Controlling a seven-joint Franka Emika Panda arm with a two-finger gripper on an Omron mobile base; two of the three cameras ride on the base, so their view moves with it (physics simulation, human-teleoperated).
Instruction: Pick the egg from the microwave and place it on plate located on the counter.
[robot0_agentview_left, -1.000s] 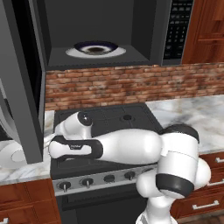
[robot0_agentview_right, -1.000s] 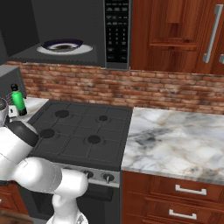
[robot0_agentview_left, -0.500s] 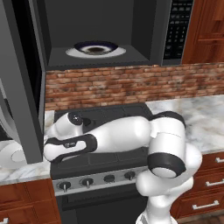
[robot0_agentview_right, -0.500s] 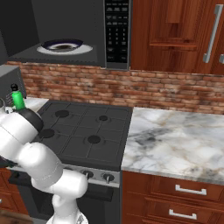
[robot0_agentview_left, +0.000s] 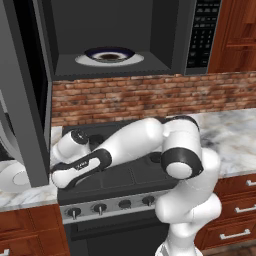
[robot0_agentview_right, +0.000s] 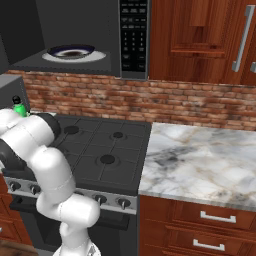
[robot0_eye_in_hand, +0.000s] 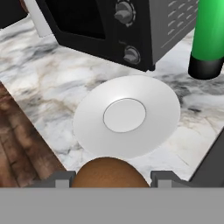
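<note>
Two dark fingertips (robot0_eye_in_hand: 60, 179) are rising at the near edge of the hand view, and the gripper (robot0_eye_in_hand: 109, 180) is holding the brown egg (robot0_eye_in_hand: 108, 173) between them, its sides pressing against both tips. Taking the white plate (robot0_eye_in_hand: 162, 118) as the landmark: the egg is hanging just on the near side of the plate's rim and above it, not touching it. The plate is lying flat on the marble counter (robot0_eye_in_hand: 52, 87), with nothing sitting on it. To the near left of the plate the counter's edge is giving way to reddish-brown wood (robot0_eye_in_hand: 17, 135). Just beyond the plate a dark boxy appliance (robot0_eye_in_hand: 144, 26) with two round knobs is standing on the counter, its front corner close to the plate's far rim. To the far right of the plate a green bottle (robot0_eye_in_hand: 210, 35) with a dark base is standing upright, apart from the plate.

In the left base view the arm (robot0_agentview_left: 130, 145) is reaching low to the left across the black stove (robot0_agentview_left: 120, 175), toward the plate (robot0_agentview_left: 10, 175), which is showing partly behind the open microwave door (robot0_agentview_left: 25, 100). Well above and beyond the plate the microwave (robot0_agentview_left: 115, 40) is standing open, and a blue-rimmed dish (robot0_agentview_left: 110, 54) is sitting on its white turntable (robot0_agentview_left: 82, 60).
</note>
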